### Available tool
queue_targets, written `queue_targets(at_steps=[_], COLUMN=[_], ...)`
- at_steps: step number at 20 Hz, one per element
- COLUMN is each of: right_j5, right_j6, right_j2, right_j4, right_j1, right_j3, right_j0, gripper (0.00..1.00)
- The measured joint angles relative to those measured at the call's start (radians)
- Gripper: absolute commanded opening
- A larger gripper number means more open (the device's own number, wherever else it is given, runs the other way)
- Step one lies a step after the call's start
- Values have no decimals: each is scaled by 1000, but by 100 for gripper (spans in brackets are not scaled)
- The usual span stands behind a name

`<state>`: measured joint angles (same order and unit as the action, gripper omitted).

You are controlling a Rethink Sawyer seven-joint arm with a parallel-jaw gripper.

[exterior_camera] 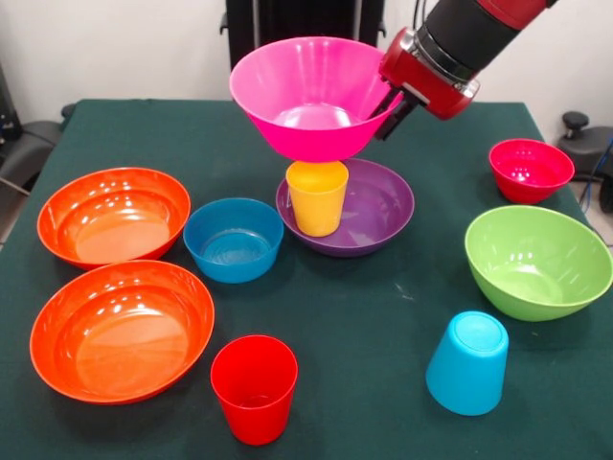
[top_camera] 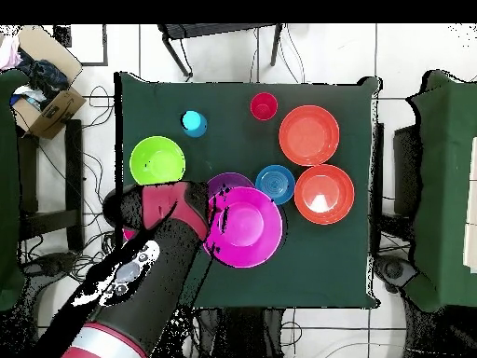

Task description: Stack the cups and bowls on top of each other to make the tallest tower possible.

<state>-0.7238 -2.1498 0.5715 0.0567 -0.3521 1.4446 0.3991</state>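
Magenta bowl point(exterior_camera: 313, 94): held aloft by its rim, pinched in the gripper point(exterior_camera: 387, 103), directly above the yellow cup point(exterior_camera: 317, 195), which stands upright in the purple bowl point(exterior_camera: 374, 206); apparently staged to set atop the cup. Beside purple bowl: small blue bowl point(exterior_camera: 233, 239). Surface: dark green table point(exterior_camera: 364, 355); white wall behind.
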Motion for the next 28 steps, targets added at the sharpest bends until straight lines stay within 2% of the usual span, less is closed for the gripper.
queue_targets(at_steps=[18, 28], right_j5=[1, 60], right_j6=[0, 0], right_j2=[0, 0], right_j4=[0, 0], right_j1=[6, 7], right_j3=[0, 0], right_j0=[-16, -18], gripper=[0, 0])
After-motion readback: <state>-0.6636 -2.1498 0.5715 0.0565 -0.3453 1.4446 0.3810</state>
